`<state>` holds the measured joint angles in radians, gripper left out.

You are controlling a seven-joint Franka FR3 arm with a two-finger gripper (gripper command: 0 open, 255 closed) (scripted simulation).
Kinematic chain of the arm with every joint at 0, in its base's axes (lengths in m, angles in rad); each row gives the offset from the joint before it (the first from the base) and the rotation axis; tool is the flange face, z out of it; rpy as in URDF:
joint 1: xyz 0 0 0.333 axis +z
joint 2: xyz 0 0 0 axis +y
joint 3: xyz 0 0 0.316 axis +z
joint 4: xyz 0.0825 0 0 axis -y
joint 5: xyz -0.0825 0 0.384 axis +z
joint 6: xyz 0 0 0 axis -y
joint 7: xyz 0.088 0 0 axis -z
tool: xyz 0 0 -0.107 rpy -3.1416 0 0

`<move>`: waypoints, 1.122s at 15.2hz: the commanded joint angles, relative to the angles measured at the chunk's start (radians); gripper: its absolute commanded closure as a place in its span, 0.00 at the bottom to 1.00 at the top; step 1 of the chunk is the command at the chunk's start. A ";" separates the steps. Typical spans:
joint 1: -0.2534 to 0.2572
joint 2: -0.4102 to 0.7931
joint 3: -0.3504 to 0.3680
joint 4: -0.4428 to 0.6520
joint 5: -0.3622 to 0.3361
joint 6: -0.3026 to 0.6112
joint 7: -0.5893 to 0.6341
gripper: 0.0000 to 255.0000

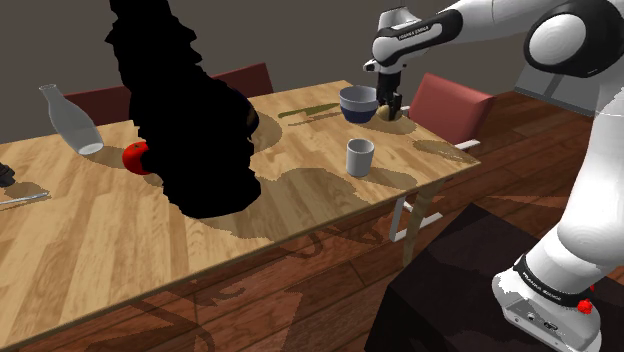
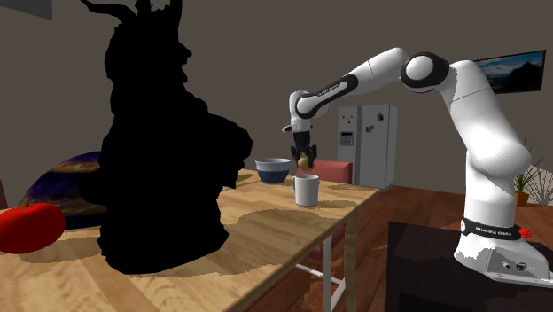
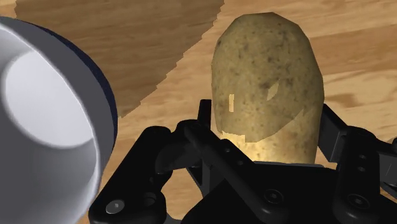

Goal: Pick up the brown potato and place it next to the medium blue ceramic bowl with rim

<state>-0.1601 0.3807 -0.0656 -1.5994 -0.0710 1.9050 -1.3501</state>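
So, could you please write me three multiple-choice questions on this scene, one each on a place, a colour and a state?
1. Where is the potato in relation to the bowl?
A. inside it
B. beside it, held in the gripper
C. underneath it

2. What colour is the bowl's outside?
A. green
B. yellow
C. blue

3. How does the cup stand?
A. upright
B. on its side
C. upside down

Answers:
1 B, as the wrist view shows the gripper clasping the potato right next to the bowl.
2 C, as the bowl's outer wall is dark blue in the shoulder view.
3 A, as the cup's open mouth faces up.
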 commanded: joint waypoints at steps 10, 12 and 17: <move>-0.001 0.052 0.001 -0.076 -0.001 0.128 0.009 1.00; -0.001 0.063 0.001 -0.086 -0.001 0.150 0.011 1.00; -0.001 0.064 0.001 -0.087 -0.001 0.151 0.011 1.00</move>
<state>-0.1616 0.4444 -0.0649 -1.6866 -0.0718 2.0559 -1.3394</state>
